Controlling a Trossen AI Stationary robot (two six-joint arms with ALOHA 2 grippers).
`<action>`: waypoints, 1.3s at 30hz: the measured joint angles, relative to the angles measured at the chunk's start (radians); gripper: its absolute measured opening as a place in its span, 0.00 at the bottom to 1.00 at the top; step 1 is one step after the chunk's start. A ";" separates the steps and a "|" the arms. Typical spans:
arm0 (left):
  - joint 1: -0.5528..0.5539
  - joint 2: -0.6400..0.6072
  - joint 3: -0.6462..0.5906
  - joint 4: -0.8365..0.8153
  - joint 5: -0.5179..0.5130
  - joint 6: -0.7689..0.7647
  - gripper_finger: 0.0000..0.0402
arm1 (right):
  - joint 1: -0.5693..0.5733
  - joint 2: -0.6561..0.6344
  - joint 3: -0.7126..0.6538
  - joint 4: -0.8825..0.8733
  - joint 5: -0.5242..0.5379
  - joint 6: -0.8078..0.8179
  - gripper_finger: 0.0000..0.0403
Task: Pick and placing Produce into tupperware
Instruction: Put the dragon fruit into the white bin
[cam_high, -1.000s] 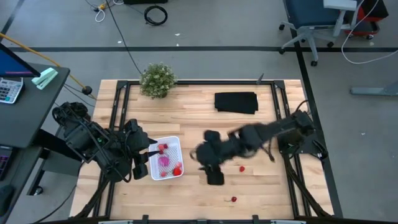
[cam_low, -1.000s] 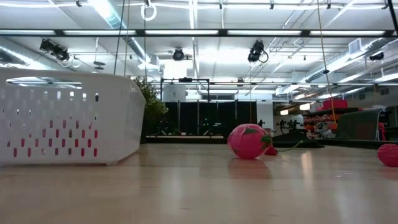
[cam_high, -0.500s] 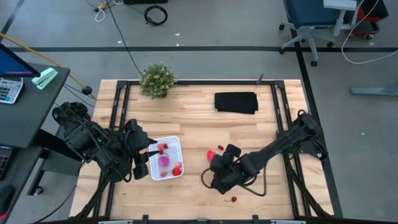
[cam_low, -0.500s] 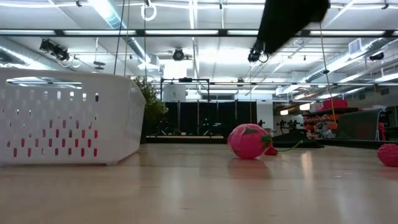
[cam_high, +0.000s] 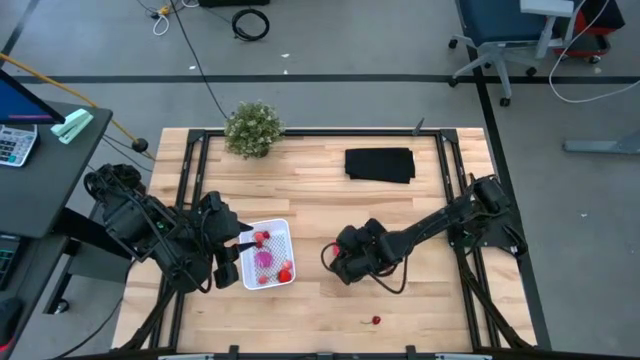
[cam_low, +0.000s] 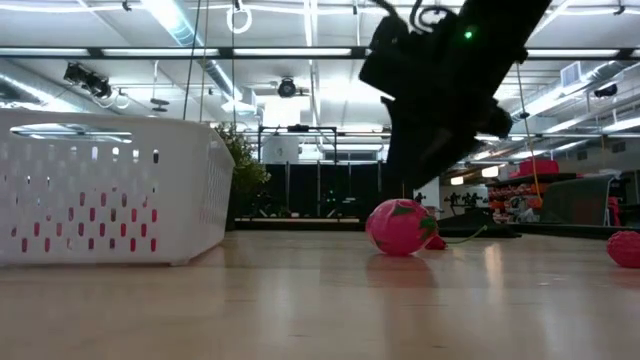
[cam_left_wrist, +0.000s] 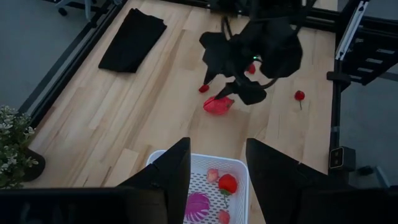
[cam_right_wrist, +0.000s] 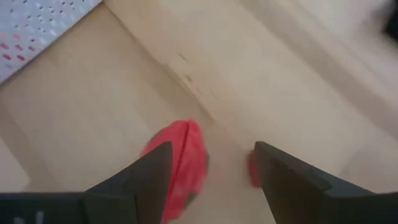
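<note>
1. Risk first: the right gripper (cam_right_wrist: 211, 180) hangs over the larger red piece (cam_right_wrist: 177, 165) with its fingers spread wide and nothing between them. The piece lies under one finger rather than centred in the gap, so closing from here would likely push it aside across the table (cam_high: 300, 200) instead of catching it. A tiny red piece (cam_right_wrist: 252, 169) lies just beside it and could be knocked away too.
2. Left gripper (cam_left_wrist: 214, 171): waits at the table's left side, poised at the tupperware (cam_high: 284, 232), its fingers parted and empty.
3. Tupperware contents: a purple-magenta ball (cam_high: 264, 258) in the middle and small red pieces (cam_high: 285, 270) around it.
4. Right of the container: the larger red piece rests on bare wood beneath the right arm, well apart from the tupperware. Another small red piece (cam_high: 376, 320) sits alone near the table's front edge.
</note>
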 joint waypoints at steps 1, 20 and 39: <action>0.000 0.000 0.000 0.000 0.000 0.000 0.40 | -0.006 0.000 -0.005 0.015 -0.016 -0.001 0.59; 0.000 0.000 0.000 0.000 0.000 0.000 0.40 | -0.001 0.000 -0.014 0.086 -0.088 0.026 0.59; 0.000 0.000 0.000 0.000 0.000 -0.001 0.40 | 0.001 0.094 -0.010 0.167 -0.075 0.041 0.59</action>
